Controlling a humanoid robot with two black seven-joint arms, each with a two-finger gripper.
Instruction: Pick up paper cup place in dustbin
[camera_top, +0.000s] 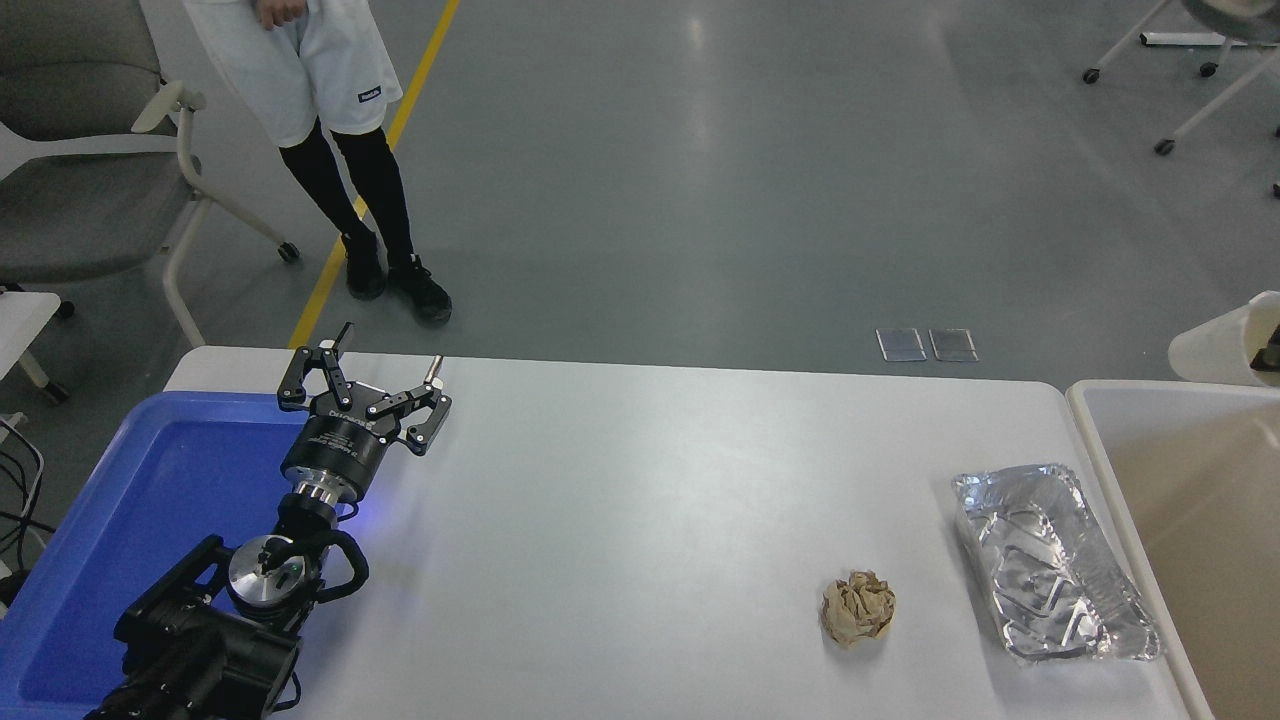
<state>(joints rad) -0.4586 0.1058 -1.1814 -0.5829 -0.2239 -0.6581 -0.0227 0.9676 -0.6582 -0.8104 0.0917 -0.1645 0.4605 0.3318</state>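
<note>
The paper cup (1222, 346), off-white and tipped on its side, hangs in the air at the right edge of the head view, above the far rim of the beige dustbin (1130, 386). Only a dark sliver of my right gripper (1272, 352) shows at the cup's mouth, shut on the cup; the rest is cut off by the frame. My left gripper (388, 352) is parked at the lower left beside the blue tub, fingers spread open and holding nothing.
A blue plastic tub (150, 500) lies at the table's left. A crumpled brown paper ball (859, 608) and a shiny foil tray (1050, 562) lie near the dustbin. A person's legs (350, 200) stand on the floor beyond the far left corner, next to a grey chair (90, 150).
</note>
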